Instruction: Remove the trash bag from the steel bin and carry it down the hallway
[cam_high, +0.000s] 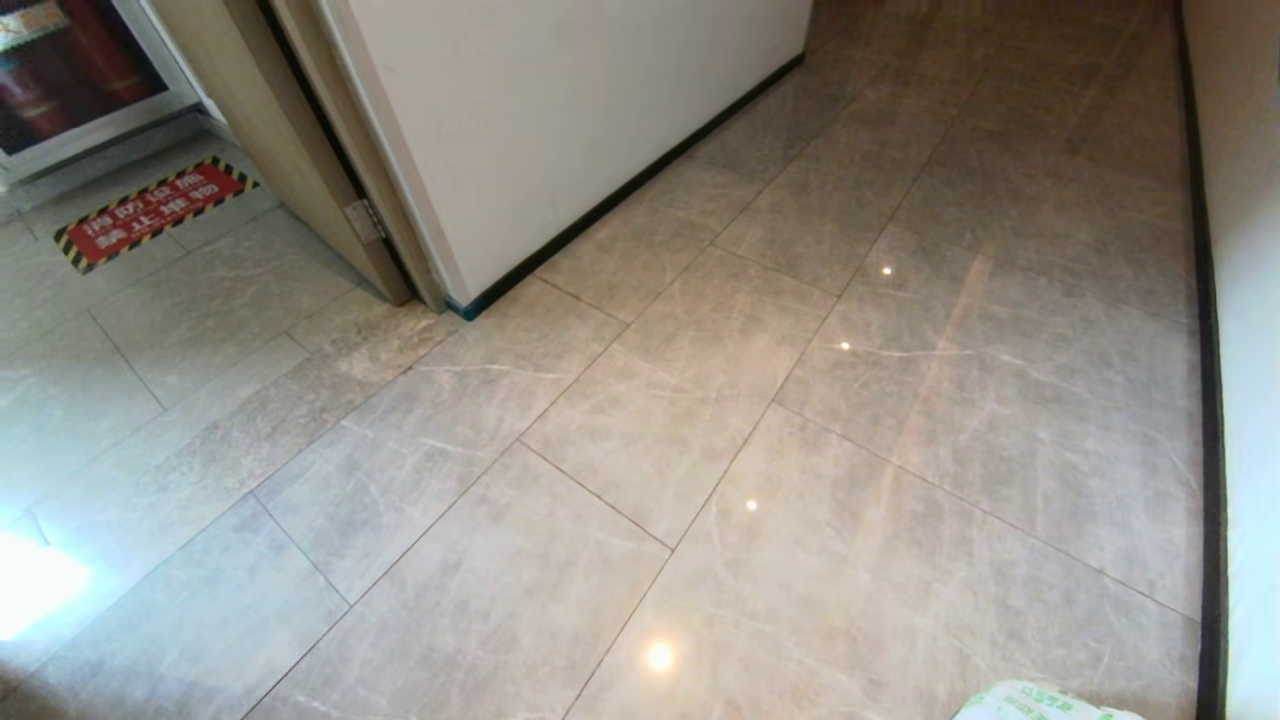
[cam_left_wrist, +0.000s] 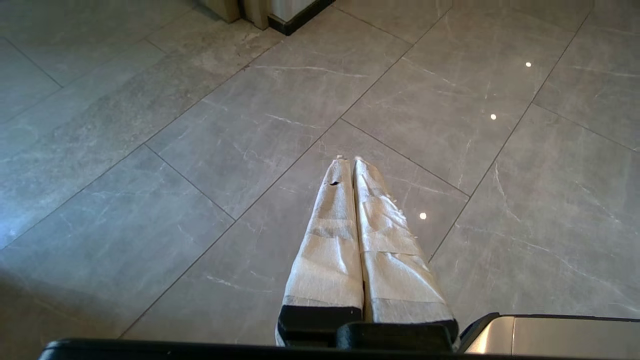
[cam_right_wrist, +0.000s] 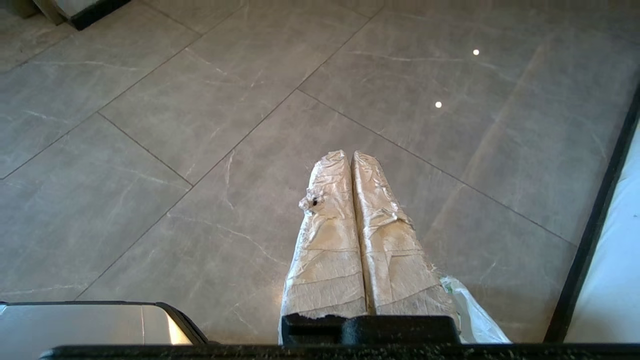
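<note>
The hallway floor (cam_high: 700, 420) of glossy marble-veined tiles runs ahead between white walls with black skirting. A corner of the trash bag (cam_high: 1045, 703), white crinkly plastic with green print, shows at the near right edge of the head view. In the right wrist view the trash bag (cam_right_wrist: 472, 315) hangs out from under the base of my right gripper (cam_right_wrist: 350, 156), whose tape-wrapped fingers are pressed together; the spot where the plastic is pinched is hidden. My left gripper (cam_left_wrist: 349, 161) is shut with nothing in it, over bare tiles. The steel bin is out of view.
A white wall corner (cam_high: 560, 130) with black skirting juts in at the far left, next to a wooden door frame (cam_high: 300, 150). A red floor sign (cam_high: 150, 212) lies beyond it. The right wall (cam_high: 1250, 300) runs close alongside. A silver, black-edged part (cam_left_wrist: 550, 334) sits between the arms.
</note>
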